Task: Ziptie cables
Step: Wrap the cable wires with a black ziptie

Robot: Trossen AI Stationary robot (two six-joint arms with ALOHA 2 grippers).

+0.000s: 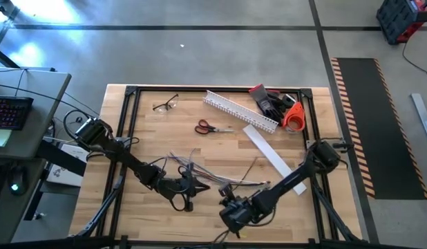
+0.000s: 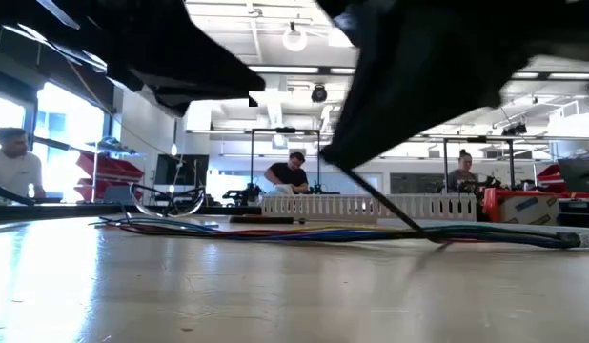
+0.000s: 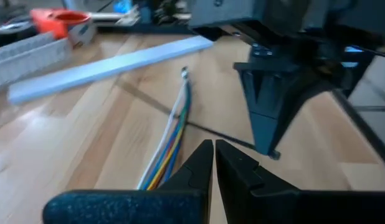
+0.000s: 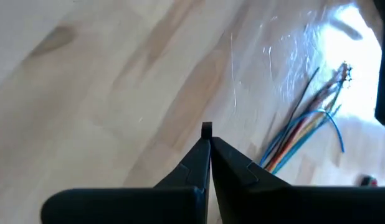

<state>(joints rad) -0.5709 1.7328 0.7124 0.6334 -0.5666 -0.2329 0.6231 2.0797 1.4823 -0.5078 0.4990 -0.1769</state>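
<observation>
**Both grippers pinched shut over a pale wooden table**

Dark, blurred arm shapes fill the top of the low view, their closed, pointed grippers showing there; beneath lies the smooth light-wood table (image 1: 158, 221) in a black frame, with people seated at benches in the bright workshop behind. Left gripper (image 1: 188, 185), fingers pressed together, sits beside the cables (image 1: 200, 171), a loose fan of thin coloured wires mid-table; the ziptie (image 1: 249, 168), a thin black strip, is faint from above; right gripper (image 1: 231, 204) is closed, what it nips unclear. Farther back: glasses (image 1: 166, 104), scissors (image 1: 212, 127), slotted white duct (image 1: 240, 112), flat cover strip (image 1: 272, 156).
</observation>
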